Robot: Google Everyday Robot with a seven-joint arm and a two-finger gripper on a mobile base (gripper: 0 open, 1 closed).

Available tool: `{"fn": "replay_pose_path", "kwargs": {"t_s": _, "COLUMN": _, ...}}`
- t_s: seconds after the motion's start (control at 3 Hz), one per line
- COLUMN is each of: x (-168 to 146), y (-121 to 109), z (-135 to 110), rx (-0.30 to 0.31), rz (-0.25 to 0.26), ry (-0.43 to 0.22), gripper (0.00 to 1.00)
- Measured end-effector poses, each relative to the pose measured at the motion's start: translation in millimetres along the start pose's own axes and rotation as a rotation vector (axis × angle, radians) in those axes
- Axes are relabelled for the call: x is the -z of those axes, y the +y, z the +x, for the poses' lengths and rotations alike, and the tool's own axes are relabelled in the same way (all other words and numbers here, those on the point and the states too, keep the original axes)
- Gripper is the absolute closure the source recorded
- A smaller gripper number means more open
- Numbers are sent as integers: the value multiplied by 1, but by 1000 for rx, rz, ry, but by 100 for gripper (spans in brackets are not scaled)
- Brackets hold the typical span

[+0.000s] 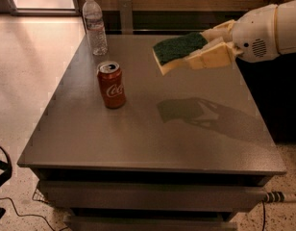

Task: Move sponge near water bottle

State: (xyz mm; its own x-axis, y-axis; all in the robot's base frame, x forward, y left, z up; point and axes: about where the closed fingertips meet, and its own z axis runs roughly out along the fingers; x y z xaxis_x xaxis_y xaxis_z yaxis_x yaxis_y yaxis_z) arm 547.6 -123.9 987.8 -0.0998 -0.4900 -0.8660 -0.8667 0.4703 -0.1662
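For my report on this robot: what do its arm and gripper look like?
The gripper, at the upper right above the flat grey table, has two flat, pale cream fingers. Behind it, the arm is a rounded white shell with a small dotted grille and a tan seam.
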Motion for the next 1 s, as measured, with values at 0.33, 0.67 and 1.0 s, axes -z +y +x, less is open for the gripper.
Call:
{"fn": "replay_pose_path", "kwargs": {"t_s": 0.33, "x": -12, "y": -35, "z": 0, "rx": -29, "rz": 32, "ry": 7, "gripper": 100}}
{"fn": "replay_pose_path", "kwargs": {"t_s": 0.67, "x": -29, "y": -74, "z": 9, "rx": -71, "rz": 51, "ry": 31, "gripper": 100}}
{"fn": "replay_pose_path", "kwargs": {"t_s": 1.0, "x": -61, "y": -123, "z": 8, "rx": -95, "rz": 52, "ry": 55, "gripper": 100}}
